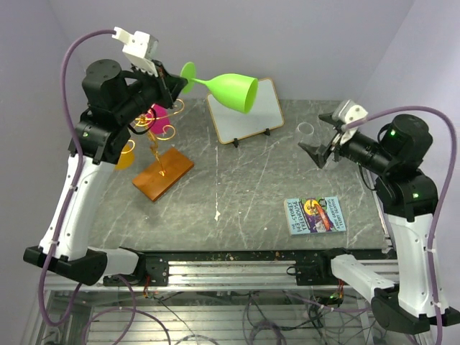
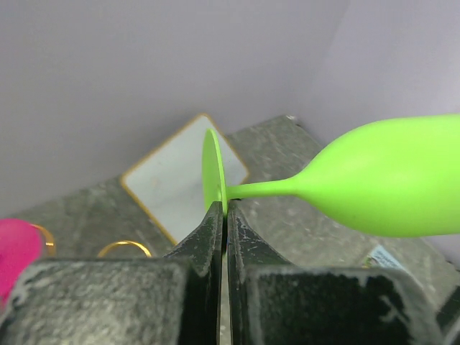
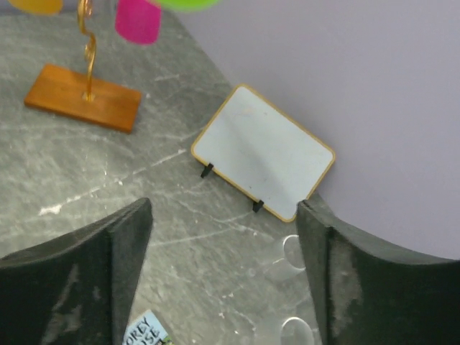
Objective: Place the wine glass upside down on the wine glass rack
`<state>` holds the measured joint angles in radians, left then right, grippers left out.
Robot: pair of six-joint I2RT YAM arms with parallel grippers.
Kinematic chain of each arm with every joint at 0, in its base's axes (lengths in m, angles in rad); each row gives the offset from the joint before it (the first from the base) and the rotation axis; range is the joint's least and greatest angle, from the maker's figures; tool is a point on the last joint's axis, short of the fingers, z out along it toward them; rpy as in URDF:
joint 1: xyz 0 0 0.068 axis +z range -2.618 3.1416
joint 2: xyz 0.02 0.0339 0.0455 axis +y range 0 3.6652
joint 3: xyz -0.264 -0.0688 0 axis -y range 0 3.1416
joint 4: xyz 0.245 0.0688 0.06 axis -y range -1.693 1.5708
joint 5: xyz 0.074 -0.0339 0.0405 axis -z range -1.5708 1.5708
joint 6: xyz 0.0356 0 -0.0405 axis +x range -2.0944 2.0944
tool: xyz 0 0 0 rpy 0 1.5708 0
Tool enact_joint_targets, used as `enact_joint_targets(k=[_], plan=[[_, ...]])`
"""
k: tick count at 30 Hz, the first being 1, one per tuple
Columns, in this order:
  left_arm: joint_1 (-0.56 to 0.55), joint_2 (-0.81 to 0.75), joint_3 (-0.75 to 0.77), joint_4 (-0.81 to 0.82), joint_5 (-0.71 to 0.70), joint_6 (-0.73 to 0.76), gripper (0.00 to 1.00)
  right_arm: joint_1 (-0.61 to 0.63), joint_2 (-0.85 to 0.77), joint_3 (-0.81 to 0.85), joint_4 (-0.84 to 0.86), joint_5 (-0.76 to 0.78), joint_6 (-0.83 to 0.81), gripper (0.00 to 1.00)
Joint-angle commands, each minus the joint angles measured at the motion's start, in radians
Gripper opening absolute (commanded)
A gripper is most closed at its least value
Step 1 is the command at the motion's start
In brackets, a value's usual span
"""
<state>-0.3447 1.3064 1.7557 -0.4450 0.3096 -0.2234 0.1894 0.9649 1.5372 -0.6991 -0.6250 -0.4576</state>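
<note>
Now L gripper [image 1: 178, 77] is clamping wine glass [image 1: 233, 90] by its foot, sideways, in air at far left.
Nearby, rack [image 1: 159, 164] is standing at left w/ pink cup [image 1: 158, 117] prob. hanging; R gripper [image 1: 321, 138] is hovering wide open, empty.

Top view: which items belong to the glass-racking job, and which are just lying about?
Job: green wine glass, wine glass rack, left fingers clamped on the glass's foot.
Lying about: whiteboard, book, clear glass, pink glass, orange glass.
</note>
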Motion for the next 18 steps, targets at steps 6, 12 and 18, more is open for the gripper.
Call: enact_joint_targets(k=[6, 12, 18], plan=[[-0.001, -0.043, 0.114, -0.059, -0.327, 0.326, 0.07, -0.006, -0.013, -0.25, -0.064, -0.055, -0.206, 0.94], [-0.029, -0.016, 0.162, -0.056, -0.455, 0.443, 0.07, -0.006, -0.053, -0.441, 0.008, -0.107, -0.184, 0.96], [-0.101, 0.025, 0.148, -0.022, -0.629, 0.631, 0.07, -0.011, -0.096, -0.591, 0.112, -0.134, -0.142, 0.96]])
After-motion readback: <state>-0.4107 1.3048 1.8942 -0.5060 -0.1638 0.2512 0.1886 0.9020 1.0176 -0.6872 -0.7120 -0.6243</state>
